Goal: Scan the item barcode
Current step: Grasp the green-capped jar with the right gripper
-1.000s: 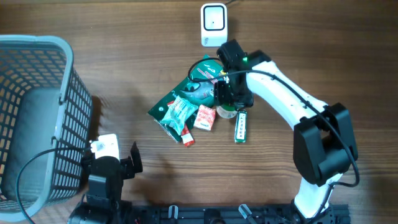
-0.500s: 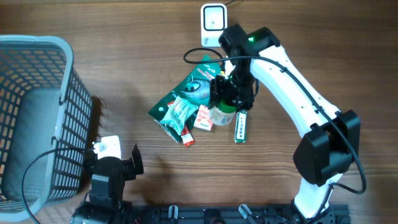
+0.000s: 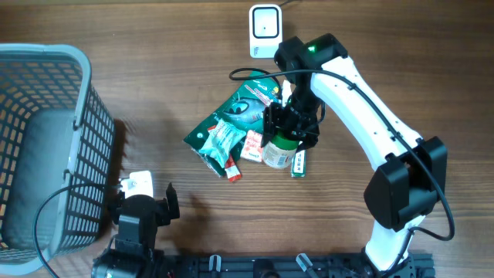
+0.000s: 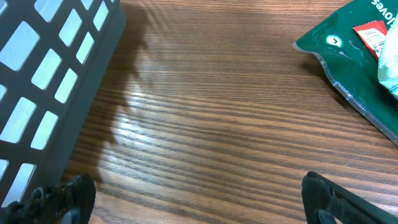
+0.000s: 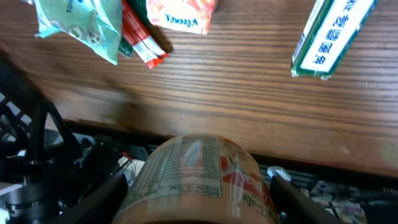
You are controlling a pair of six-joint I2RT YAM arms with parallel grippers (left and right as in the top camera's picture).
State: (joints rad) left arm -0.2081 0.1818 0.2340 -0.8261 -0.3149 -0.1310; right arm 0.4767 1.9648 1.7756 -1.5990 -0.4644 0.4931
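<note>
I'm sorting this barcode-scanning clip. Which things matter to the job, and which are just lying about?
In the job:
- jar, held in the right gripper
- scanner

Lying about:
- green pouch
- pale packet
- orange packet
- green box
- basket

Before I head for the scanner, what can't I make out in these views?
Barcode on the jar: right wrist shows only blurred label text; overhead, the right gripper partly covers the jar.
The green box: overhead, upper end hidden behind the gripper.
The green pouch: left wrist, cut off by the right edge.
The scanner window: overhead, too small.
</note>
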